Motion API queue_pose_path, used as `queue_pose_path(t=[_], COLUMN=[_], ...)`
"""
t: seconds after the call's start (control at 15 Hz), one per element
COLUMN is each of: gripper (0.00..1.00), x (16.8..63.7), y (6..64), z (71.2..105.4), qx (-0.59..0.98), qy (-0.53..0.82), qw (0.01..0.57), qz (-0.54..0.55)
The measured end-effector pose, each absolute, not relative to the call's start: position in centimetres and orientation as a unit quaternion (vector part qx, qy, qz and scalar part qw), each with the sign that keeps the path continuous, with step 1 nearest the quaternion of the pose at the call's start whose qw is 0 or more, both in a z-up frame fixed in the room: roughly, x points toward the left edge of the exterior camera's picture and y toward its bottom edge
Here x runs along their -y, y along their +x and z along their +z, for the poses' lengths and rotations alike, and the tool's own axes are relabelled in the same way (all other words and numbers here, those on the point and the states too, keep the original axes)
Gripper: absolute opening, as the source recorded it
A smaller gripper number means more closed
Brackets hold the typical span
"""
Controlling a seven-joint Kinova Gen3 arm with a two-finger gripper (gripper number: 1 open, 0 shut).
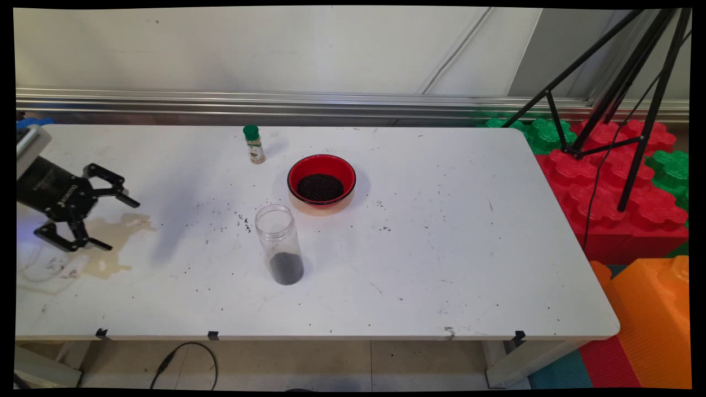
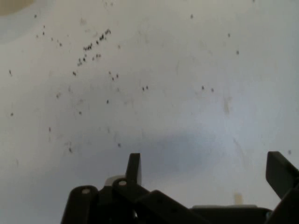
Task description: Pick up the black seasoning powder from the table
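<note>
A black gripper hovers over the left end of a white table, its jaws spread wide and holding nothing. Just beneath and beside the jaws lies a pale brown stain, spread across the tabletop. In the hand view the two fingers rise from the bottom edge, well apart, with only bare table and a scatter of dark grains ahead of them.

Well beyond the open jaws, toward the middle of the table, stands a clear jar, upright and lidless, with a layer of dark grains at its bottom. Just past the jar sits a red bowl filled with the same dark material; jar and bowl stand near each other but apart. Farther off, near the table's back edge, a small spice bottle with a green cap stands upright. Loose dark specks dot the surface between the jaws and the jar.

Off the table's far end, a black tripod stands on red and green foam blocks.
</note>
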State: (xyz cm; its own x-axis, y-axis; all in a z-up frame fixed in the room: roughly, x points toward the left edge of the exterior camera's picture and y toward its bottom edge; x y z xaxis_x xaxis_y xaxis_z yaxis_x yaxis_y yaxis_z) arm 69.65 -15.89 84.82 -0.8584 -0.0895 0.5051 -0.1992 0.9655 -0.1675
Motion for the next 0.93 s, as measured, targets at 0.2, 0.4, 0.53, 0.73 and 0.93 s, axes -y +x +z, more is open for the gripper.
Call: queue_pose_path(t=[0.2,0.4,0.53,0.73,0.93], gripper=[1.00,1.00,1.00,1.00,1.00], x=[16.6,17.2,17.6,18.1,18.5], y=[68.9,67.9,67.4,66.7,65.9], z=[84.4,83.7,83.3,82.6,81.8], qx=[0.955,0.951,0.948,0.944,0.940], qy=[0.081,0.087,0.092,0.098,0.103], qw=[0.266,0.279,0.288,0.300,0.313], qz=[0.104,0.101,0.099,0.096,0.093])
